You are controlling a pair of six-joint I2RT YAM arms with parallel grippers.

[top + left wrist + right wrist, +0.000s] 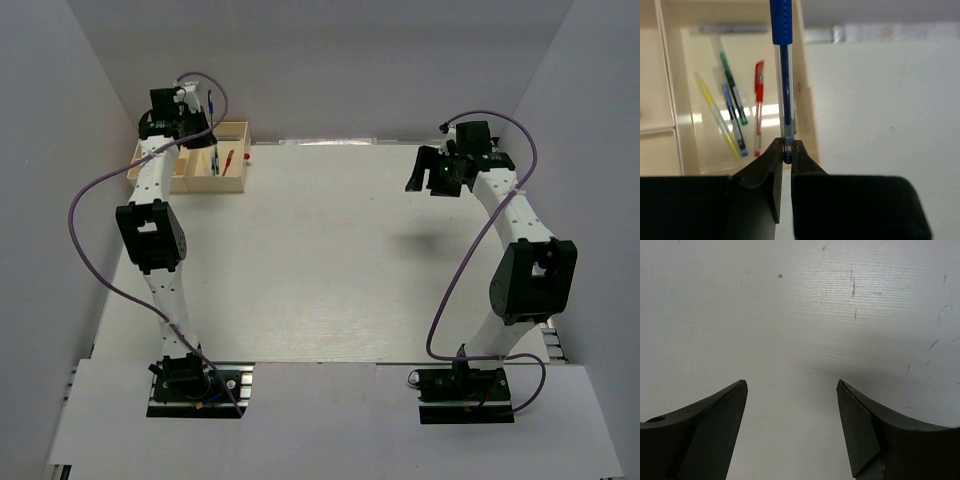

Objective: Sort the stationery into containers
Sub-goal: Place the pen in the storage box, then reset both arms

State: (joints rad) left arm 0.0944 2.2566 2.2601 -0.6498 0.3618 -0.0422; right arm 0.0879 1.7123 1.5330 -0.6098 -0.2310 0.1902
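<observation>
My left gripper (786,147) is shut on the lower end of a blue pen (782,75), which points up and away over the right wall of the cream tray (805,100). Inside the tray's larger compartment lie a red pen (759,107), a yellow-green pen (717,115), a green pen (732,90) and a blue-tipped one (736,127). From above, the left gripper (190,112) hovers over the tray (240,128) at the back left. My right gripper (792,387) stands open over bare table, nothing between its fingers, at the back right (425,172).
A small red knob (249,157) sticks out of the tray's right side. White walls close in the table at the back and on both sides. Two smaller tray compartments (655,75) lie left of the pens.
</observation>
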